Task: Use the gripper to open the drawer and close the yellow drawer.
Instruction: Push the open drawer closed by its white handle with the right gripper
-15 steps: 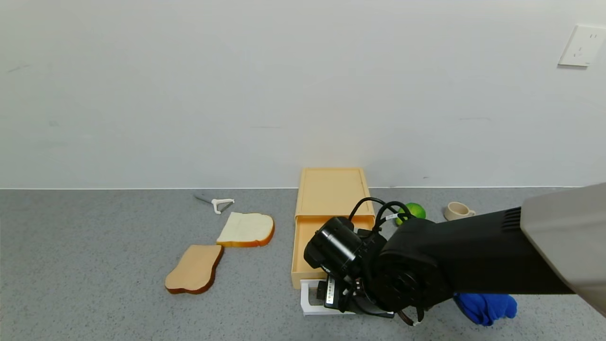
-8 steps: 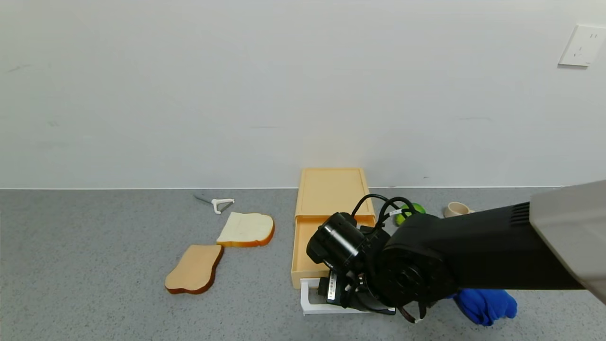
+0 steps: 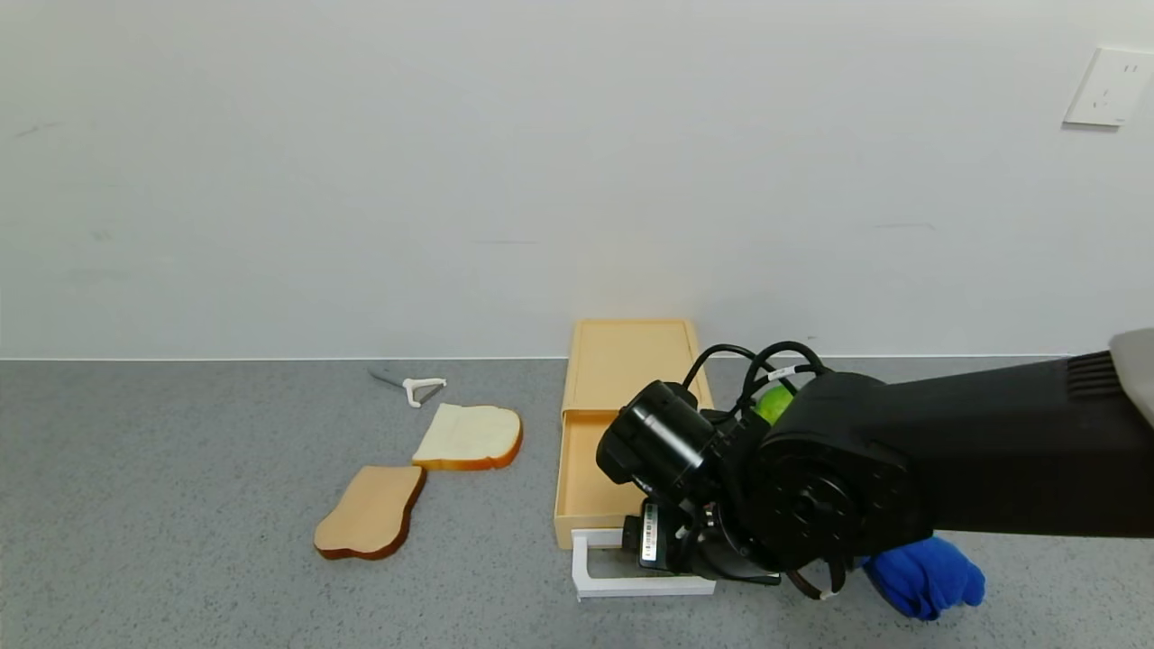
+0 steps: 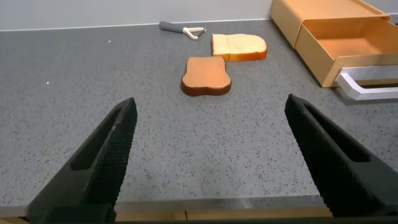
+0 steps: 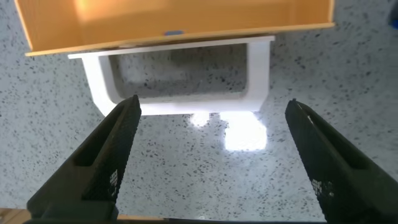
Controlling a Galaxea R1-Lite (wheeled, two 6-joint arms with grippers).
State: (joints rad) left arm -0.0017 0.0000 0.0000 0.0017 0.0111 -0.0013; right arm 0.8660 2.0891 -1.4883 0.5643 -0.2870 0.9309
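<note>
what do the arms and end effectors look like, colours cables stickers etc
The right arm is black with a grey upper shell, round joint housings and ribbed vents. Looped black cables carry a white tag, and a white label sticker sits near the right end effector, whose fingers are long, flat and black. The left end effector matches.

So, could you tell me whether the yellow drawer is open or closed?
Open: the yellow drawer juts from its case, bare floor showing.
</note>
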